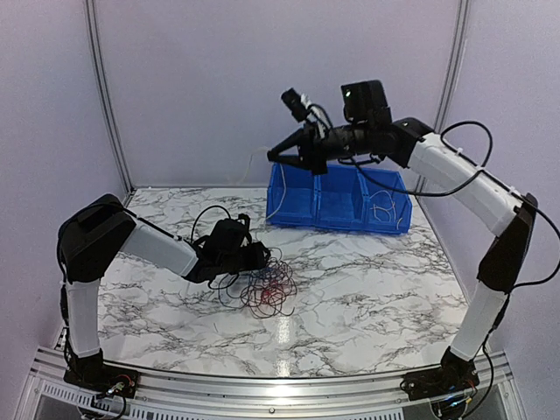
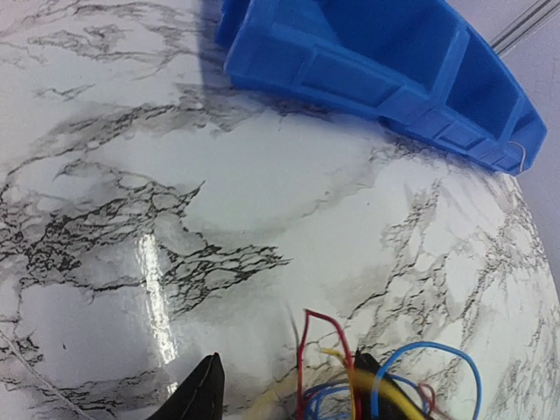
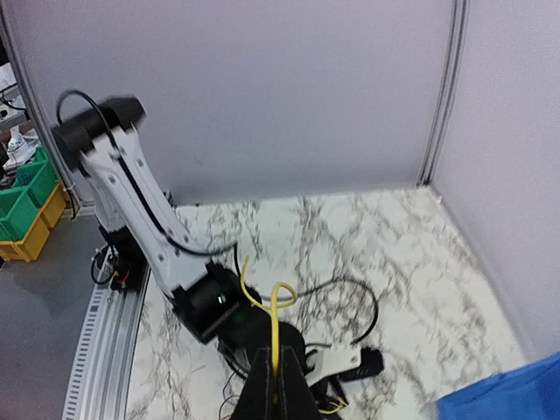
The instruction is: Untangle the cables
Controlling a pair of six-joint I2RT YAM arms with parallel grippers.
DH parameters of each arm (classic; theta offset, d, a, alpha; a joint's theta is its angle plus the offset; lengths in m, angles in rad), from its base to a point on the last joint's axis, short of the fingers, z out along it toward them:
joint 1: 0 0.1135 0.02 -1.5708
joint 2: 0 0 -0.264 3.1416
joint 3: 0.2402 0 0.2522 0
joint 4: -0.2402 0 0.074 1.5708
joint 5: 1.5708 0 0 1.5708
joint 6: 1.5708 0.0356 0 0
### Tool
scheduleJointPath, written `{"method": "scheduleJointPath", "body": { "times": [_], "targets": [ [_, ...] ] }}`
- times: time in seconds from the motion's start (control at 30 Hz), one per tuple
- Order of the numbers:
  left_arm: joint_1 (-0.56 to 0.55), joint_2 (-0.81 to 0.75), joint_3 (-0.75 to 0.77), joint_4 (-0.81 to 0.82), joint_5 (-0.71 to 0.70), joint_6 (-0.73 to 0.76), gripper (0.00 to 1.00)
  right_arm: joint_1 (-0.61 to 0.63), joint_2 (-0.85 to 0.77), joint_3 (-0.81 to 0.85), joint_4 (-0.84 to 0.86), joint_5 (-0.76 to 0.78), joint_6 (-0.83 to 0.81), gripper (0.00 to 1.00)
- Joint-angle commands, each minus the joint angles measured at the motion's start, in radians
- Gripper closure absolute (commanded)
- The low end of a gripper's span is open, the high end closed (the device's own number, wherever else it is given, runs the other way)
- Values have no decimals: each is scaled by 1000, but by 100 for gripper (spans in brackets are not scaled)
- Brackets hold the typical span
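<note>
The cables (image 1: pixel 269 290) lie in a loose tangle of red and dark loops on the marble table, left of centre. My left gripper (image 1: pixel 261 256) is down at the tangle's upper left edge. In the left wrist view its jaws (image 2: pixel 288 360) stand apart, with red, blue and yellow cables (image 2: pixel 350 385) bunched against the right finger (image 2: pixel 367 372). My right gripper (image 1: pixel 273 157) is raised above the blue bin and shut on one yellow cable (image 3: pixel 275 302). That cable curls in a small loop past the fingertips (image 3: pixel 278 352) and hangs down thinly (image 1: pixel 280 188) in the top view.
A blue bin (image 1: pixel 297 214) with three compartments stands at the back of the table, with thin pale wires in its right compartment (image 1: pixel 382 210). It also shows in the left wrist view (image 2: pixel 376 70). Purple walls enclose the table on three sides.
</note>
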Motion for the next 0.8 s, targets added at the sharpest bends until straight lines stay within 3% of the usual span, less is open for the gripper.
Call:
{"method": "scheduleJointPath", "body": {
  "times": [0.0, 0.23, 0.63, 0.77],
  "targets": [
    [4, 54, 40, 16, -39, -36, 49, -6, -75, 212, 15, -99, 62, 100],
    [7, 68, 37, 10, -25, -45, 51, -63, -57, 355, 29, -127, 75, 100],
    [9, -143, -82, 5, 26, 20, 43, -233, -174, 32, 131, -91, 83, 100],
    [10, -245, -107, -11, 42, 111, 39, -316, -208, -95, 200, -89, 104, 100]
  ]
}}
